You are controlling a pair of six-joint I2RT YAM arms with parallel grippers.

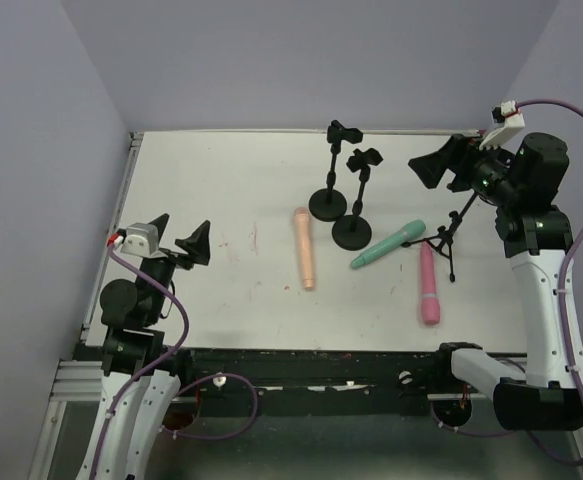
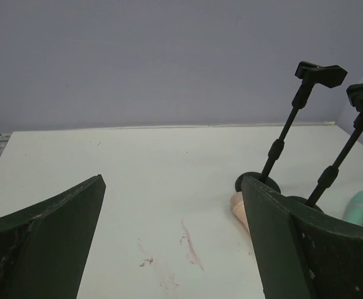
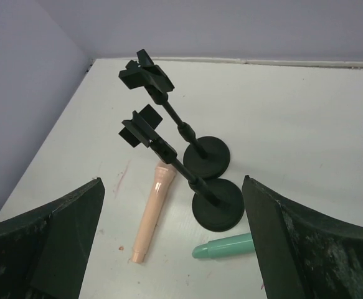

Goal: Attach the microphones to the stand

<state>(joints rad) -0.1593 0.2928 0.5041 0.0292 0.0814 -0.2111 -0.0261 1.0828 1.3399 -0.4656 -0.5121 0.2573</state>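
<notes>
The table is matte white with faint reddish smears at its middle. All three mics lie flat on it, smooth plastic with tapered bodies. The peach mic lies near-to-far at the centre, narrowing toward its near end, with a ribbed collar at the far end. The teal mic lies on a diagonal to its right, with its thin tip near the near stand. The pink mic lies furthest right, its thicker end nearest. The near stand and the far stand are matte black — each a round disc base, a thin jointed rod standing upright, and a forked clip on top. A thin-legged black tripod stands just beside the teal and pink mics, and its top is hard to make out. The left gripper hovers at the near left, well apart from the mics, its dark, scuffed fingers spread wide with nothing between them. The right gripper hangs over the far right, likewise gaping and empty.
</notes>
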